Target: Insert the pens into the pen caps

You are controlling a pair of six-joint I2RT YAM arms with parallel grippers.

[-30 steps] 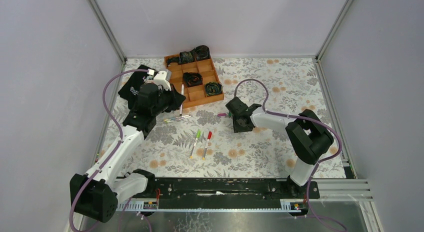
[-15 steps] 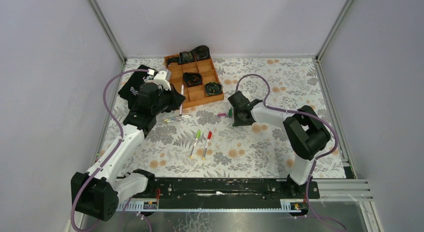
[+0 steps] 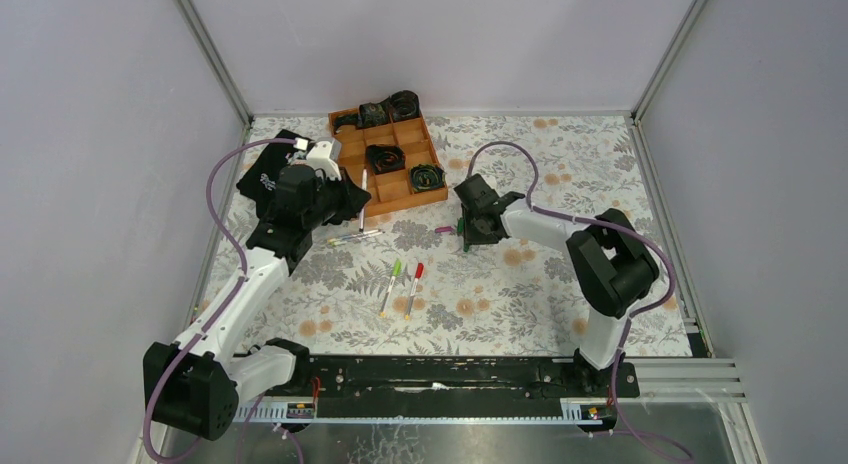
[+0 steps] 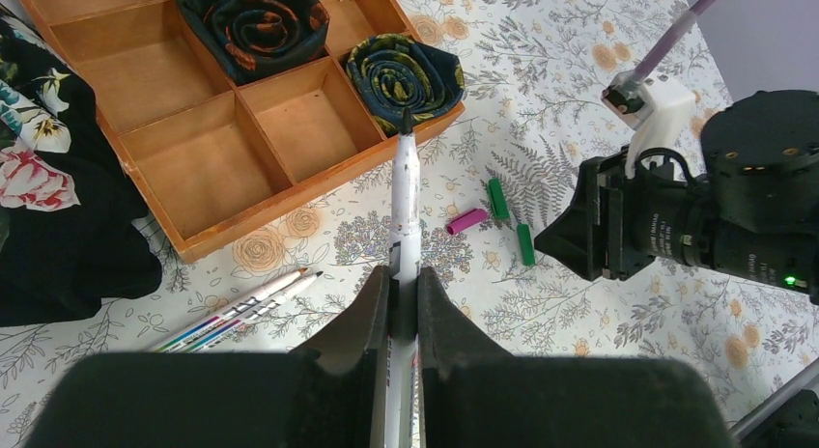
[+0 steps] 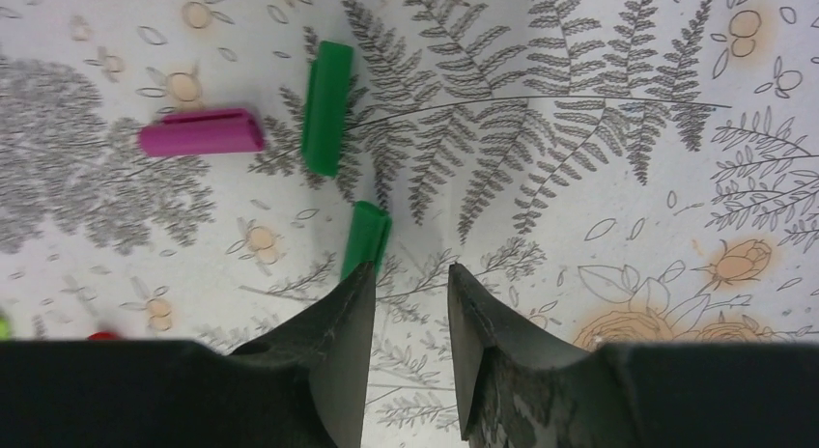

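1. Right wrist view: the right gripper [image 5: 408, 279] sits low over the flowered cloth [image 5: 628, 129], jaws a narrow gap apart and holding nothing; the nearer green cap [image 5: 367, 238] lies just beyond the tip of the finger on this view's left, touching it or nearly so, and outside the gap; its long axis runs roughly along the fingers' reach, tilted a little.
2. That sideways offset is what a grasp depends on; the jaws would probably need to slide toward the cap's side before closing.
3. Farther out lie a second green cap [image 5: 326, 105] and, left of it, a magenta cap [image 5: 201, 134], both flat on the cloth.
4. Left wrist view: the left gripper [image 4: 404, 274] is clamped on a pen [image 4: 404, 192], dark tip pointing away toward the wooden tray [image 4: 319, 182]; the caps lie right of that tip, beside the right gripper, so the right arm is much the nearer.
5. Top external view adds two loose pens [image 3: 352, 237] near the left gripper, plus a lime-capped pen [image 3: 390, 283] and a red-capped pen [image 3: 413, 287] mid-table; the green caps barely show there.
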